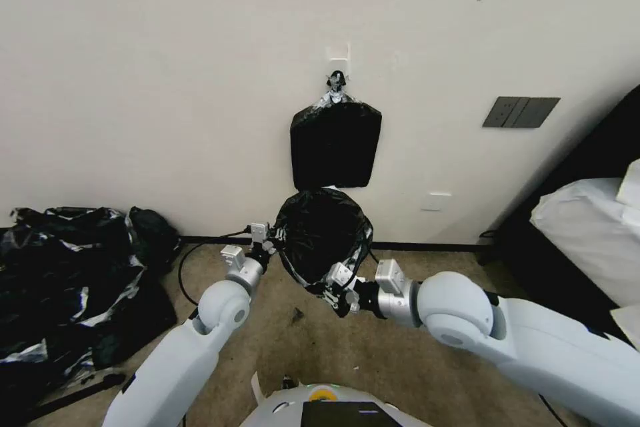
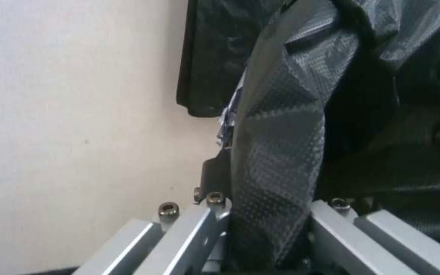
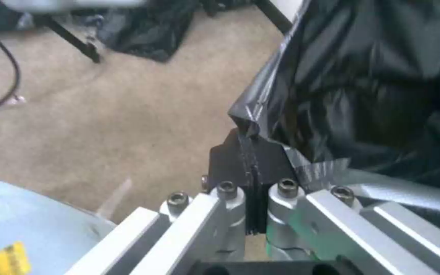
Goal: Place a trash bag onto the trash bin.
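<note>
I hold the thin glossy black plastic trash bag [image 1: 323, 232] stretched open between both arms: left claw [image 1: 271, 237] pinching its rim at nine o'clock, right claw [image 1: 335, 289] at five. It's light, limp, probably slippery; hems grip best. Wrist views show film pinched; the head view shows the open mouth.

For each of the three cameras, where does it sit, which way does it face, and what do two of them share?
Head view: on the head, facing forward-down at the wall; both arms show, left gripper and right gripper holding the open trash bag.
Left wrist view: on the left wrist, facing the wall; its fingers pinch the bag.
Right wrist view: on the right wrist, facing the carpet; its gripper clamps the rim.
Shared: the trash bag.
</note>
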{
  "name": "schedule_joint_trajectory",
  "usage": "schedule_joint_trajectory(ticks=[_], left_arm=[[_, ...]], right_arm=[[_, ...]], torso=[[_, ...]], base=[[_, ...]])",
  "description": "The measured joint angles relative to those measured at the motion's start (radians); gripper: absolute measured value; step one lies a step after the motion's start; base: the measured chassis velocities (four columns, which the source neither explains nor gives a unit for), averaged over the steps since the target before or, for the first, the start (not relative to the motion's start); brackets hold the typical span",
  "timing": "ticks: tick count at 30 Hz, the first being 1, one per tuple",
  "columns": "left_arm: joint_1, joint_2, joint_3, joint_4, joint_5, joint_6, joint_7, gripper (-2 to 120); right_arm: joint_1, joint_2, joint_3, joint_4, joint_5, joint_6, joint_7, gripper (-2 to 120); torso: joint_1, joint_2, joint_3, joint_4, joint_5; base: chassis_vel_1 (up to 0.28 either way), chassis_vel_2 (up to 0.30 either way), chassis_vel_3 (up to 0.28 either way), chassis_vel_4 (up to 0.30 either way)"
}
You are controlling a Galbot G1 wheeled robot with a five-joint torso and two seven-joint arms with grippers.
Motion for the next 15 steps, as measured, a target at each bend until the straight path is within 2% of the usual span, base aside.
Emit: schedule_joint_trajectory(ticks=[6, 8, 15], left_arm=[[-0.006, -0.001, -0.024, -0.015, -0.111, 0.023, -0.045, 1], [-0.012, -0.003, -0.034, -0.021, -0.193, 0.036, -0.075, 1], [-0.027, -0.017, -0.049, -0.028, -0.335, 0.057, -0.138, 1]], right_arm=[[-0.031, -0.013, 0.006, -0.027, -0.07, 0.023, -0.001, 0], [-0.038, -0.024, 0.024, -0.03, -0.087, 0.029, -0.003, 0], [-0.055, -0.04, 0.028, -0.021, -0.15, 0.025, 0.007, 0]], torso=[[0.0, 0.0, 0.0, 0.0001, 0.0], [0.0, 0.0, 0.0, 0.0001, -0.0001], [0.0, 0.0, 0.0, 0.0, -0.0001]], base=[[0.0, 0.0, 0.0, 0.0], [0.0, 0.0, 0.0, 0.0], [0.0, 0.0, 0.0, 0.0]])
